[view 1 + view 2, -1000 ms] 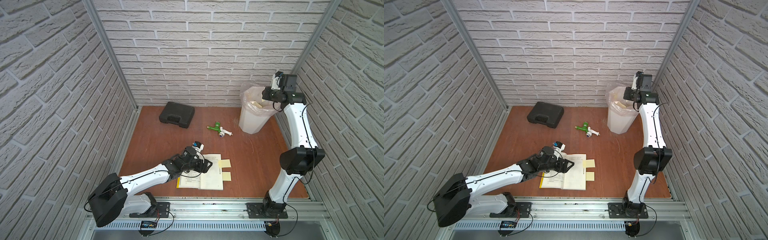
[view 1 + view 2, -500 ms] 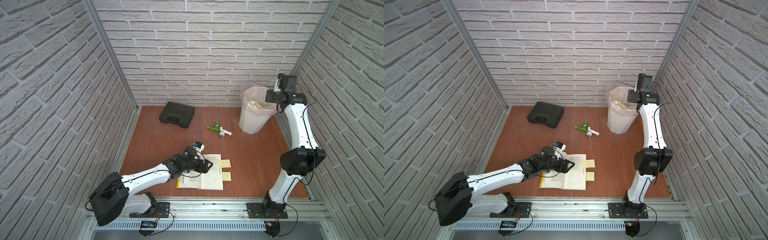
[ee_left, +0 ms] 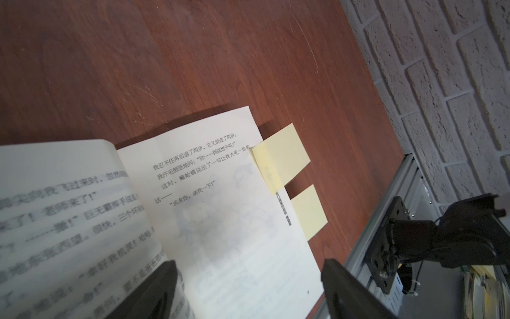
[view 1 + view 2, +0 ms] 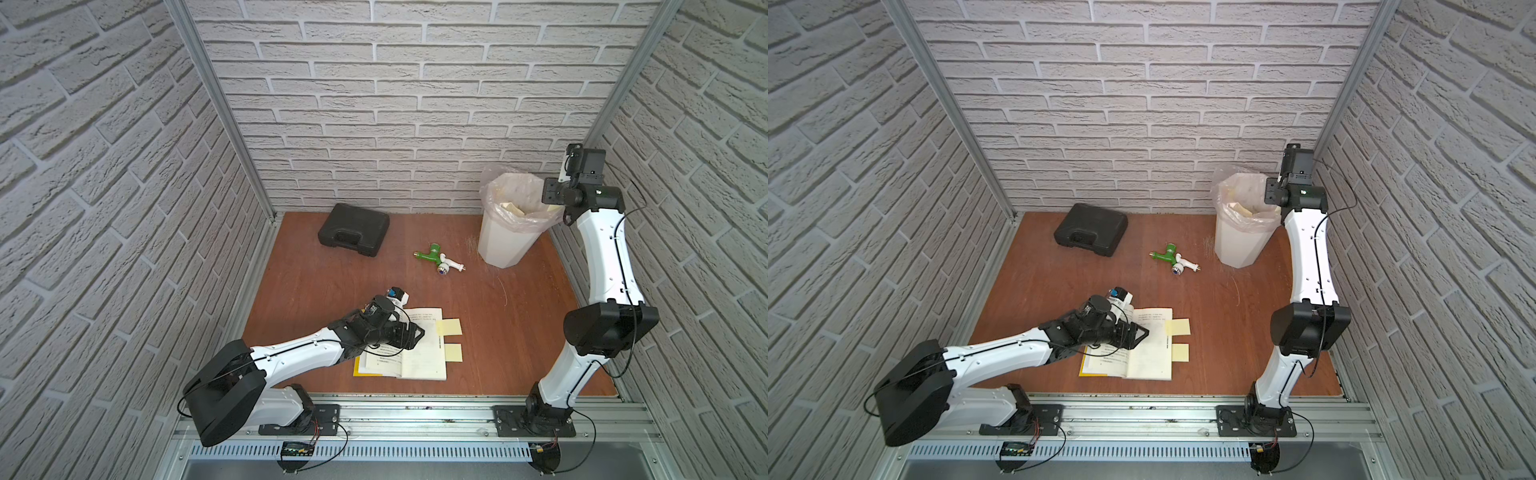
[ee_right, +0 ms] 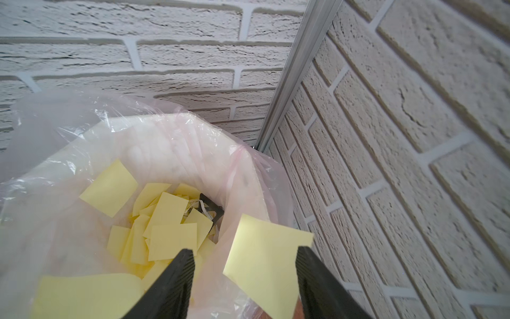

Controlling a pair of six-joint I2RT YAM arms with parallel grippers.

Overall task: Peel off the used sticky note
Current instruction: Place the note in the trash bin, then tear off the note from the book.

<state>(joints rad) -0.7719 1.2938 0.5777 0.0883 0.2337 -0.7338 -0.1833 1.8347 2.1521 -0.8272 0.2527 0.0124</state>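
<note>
The open book (image 3: 220, 221) carries printed Chinese, one line reading "求求你,亲我一下!". One blank yellow tab (image 3: 281, 160) is stuck on its page edge, and a second tab (image 3: 307, 211) pokes out from beneath. The book lies on a scratched reddish-brown table (image 4: 332, 282), enclosed by white brick-pattern walls (image 4: 415, 104). The left gripper (image 3: 248, 263) has its jaws apart over the page, grasping nothing. The right gripper (image 5: 244, 251), jaws spread, hangs over the lined bin (image 5: 193, 129). The sticky note (image 5: 265, 262) is loose between its jaws.
</note>
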